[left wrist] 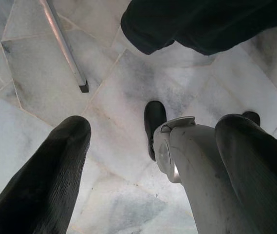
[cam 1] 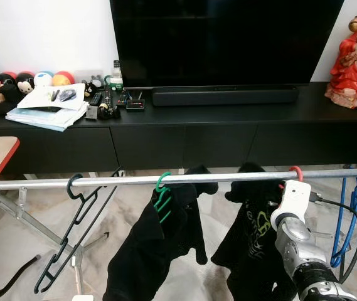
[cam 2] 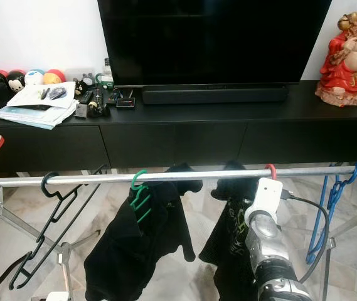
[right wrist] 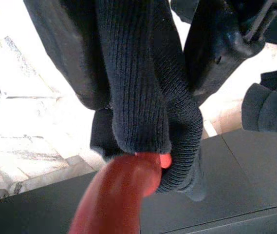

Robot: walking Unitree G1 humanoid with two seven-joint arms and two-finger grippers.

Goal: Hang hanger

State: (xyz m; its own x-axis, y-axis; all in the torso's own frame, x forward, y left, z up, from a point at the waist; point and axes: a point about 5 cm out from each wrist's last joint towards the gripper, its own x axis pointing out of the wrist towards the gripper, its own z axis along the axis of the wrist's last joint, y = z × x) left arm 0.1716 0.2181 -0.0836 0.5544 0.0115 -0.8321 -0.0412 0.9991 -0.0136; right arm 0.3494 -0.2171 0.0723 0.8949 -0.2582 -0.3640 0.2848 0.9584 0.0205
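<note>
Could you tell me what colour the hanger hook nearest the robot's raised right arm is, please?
Red: the plastic hanger hook over the metal rail shows best in the right eye view.

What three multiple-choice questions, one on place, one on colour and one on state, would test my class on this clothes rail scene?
1. Where does the red statue stand?
A. On the floor
B. On the black cabinet's right end
C. On the rail

2. What colour is the bare hanger at the rail's left end?
A. Black
B. Yellow
C. White

3. What state is the red hanger in?
A. Bare
B. Snapped in two
C. Carrying a black garment

Answers:
1 B: the statue sits on the cabinet, beside the television.
2 A: the bare hanger on the rail is black.
3 C: the red hanger runs into the black garment.
</note>
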